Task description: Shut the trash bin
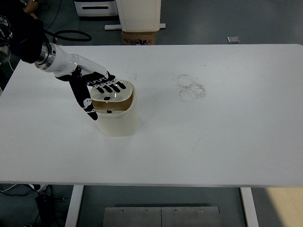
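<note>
A cream trash bin (119, 122) stands on the white table (213, 142), left of centre. Its lid (112, 97) is tilted up at the front, and a brown gap shows under it. My left hand (101, 88) comes in from the upper left. Its fingers (113, 86) are spread flat over the back of the lid, and the thumb hangs down along the bin's left side. It holds nothing. The right arm is out of view.
Faint ring marks (191, 88) lie on the table right of the bin. A black cable (71, 34) loops at the table's far left edge. A cardboard box (140, 38) and a white cabinet (138, 14) stand beyond the far edge.
</note>
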Robot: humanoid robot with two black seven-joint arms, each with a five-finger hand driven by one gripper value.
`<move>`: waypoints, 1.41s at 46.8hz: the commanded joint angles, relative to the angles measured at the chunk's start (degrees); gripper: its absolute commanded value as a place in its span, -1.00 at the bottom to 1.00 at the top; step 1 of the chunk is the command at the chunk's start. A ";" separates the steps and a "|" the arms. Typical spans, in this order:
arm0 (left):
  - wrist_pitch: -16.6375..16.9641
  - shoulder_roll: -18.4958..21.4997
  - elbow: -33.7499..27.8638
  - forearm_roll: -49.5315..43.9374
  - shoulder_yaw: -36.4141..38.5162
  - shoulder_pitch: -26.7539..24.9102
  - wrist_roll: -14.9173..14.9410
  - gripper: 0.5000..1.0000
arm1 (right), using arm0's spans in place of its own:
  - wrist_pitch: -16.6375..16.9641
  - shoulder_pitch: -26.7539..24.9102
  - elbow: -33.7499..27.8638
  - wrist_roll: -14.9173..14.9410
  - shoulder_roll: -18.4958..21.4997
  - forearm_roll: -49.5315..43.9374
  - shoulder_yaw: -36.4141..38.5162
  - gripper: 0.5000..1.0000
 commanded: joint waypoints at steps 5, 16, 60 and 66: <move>-0.10 1.00 0.00 0.08 1.34 0.25 0.00 1.00 | 0.00 -0.01 0.00 0.00 0.00 -0.01 -0.02 0.97; -2.29 1.79 -0.17 -0.01 1.43 0.61 0.00 1.00 | 0.00 -0.01 0.00 0.00 0.00 -0.01 -0.02 0.97; -2.93 1.96 -0.88 -0.18 0.21 0.09 0.00 1.00 | 0.00 -0.01 0.00 0.00 0.00 -0.01 -0.02 0.97; -2.74 2.40 0.53 -0.18 -0.76 -2.73 0.00 1.00 | 0.00 -0.01 0.00 0.00 0.00 -0.01 -0.02 0.97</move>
